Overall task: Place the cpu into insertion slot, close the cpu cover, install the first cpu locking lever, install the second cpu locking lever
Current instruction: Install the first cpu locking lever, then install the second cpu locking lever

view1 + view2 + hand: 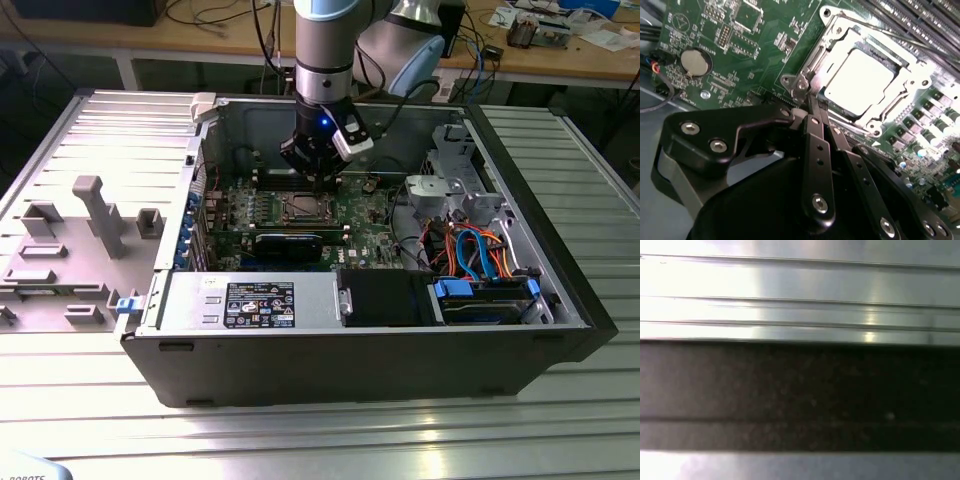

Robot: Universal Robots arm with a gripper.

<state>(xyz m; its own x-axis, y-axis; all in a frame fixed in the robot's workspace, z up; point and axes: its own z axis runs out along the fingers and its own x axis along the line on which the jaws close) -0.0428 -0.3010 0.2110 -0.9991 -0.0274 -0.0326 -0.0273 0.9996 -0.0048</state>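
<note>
The cpu (860, 80), a bright silver square, lies flat in the insertion slot (303, 207) on the green motherboard (760, 45). The cpu cover (912, 75), a silver frame, lies down around the chip. My gripper (812, 102) is shut, its black fingers (816, 150) pressed together with nothing visible between them. The tips sit right at the socket's corner, beside a small silver lever end (800, 85). In the exterior view the gripper (318, 178) hangs just above the socket's far edge, inside the open computer case.
A black graphics card (288, 245) lies in front of the socket, and long memory slots (910, 20) lie beyond it. A coin battery (694, 61) sits on the board. Cables and a drive cage (470, 250) fill the exterior view's right. The case walls (330, 365) surround everything.
</note>
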